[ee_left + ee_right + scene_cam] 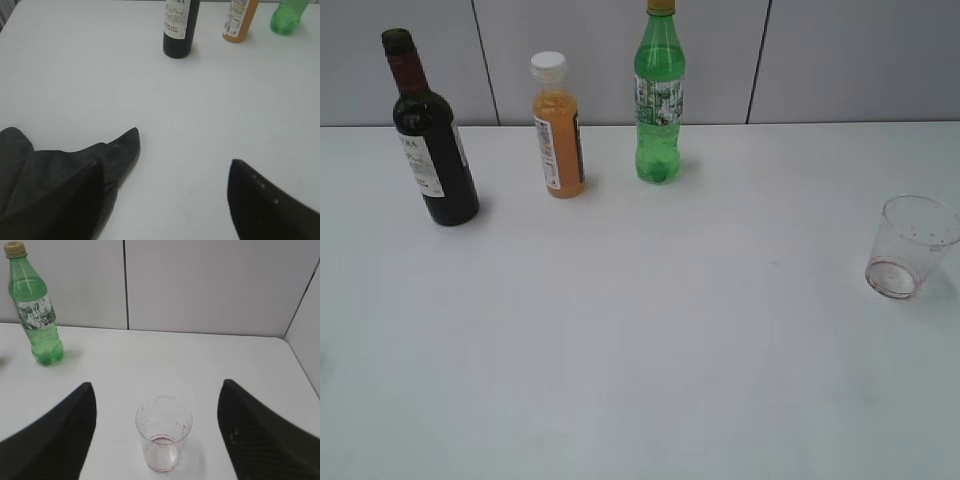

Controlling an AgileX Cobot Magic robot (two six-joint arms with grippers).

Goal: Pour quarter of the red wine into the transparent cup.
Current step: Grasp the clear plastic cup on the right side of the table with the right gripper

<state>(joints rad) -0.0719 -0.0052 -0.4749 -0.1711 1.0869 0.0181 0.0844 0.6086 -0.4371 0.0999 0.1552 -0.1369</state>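
Observation:
The red wine bottle [432, 150], dark glass with a maroon foil neck and white label, stands upright at the back left of the white table; its lower half shows in the left wrist view [179, 30]. The transparent cup [908, 246] stands upright at the right with reddish residue at its bottom. In the right wrist view the cup [163, 432] sits between the fingers of my open right gripper [157, 412], untouched. My left gripper [167, 170] is open and empty over bare table, well short of the wine bottle. Neither gripper shows in the exterior view.
An orange juice bottle [558, 128] with a white cap and a tall green soda bottle [660, 95] stand at the back, right of the wine. The soda bottle also shows in the right wrist view [35, 310]. Grey wall panels close the table's far edge.

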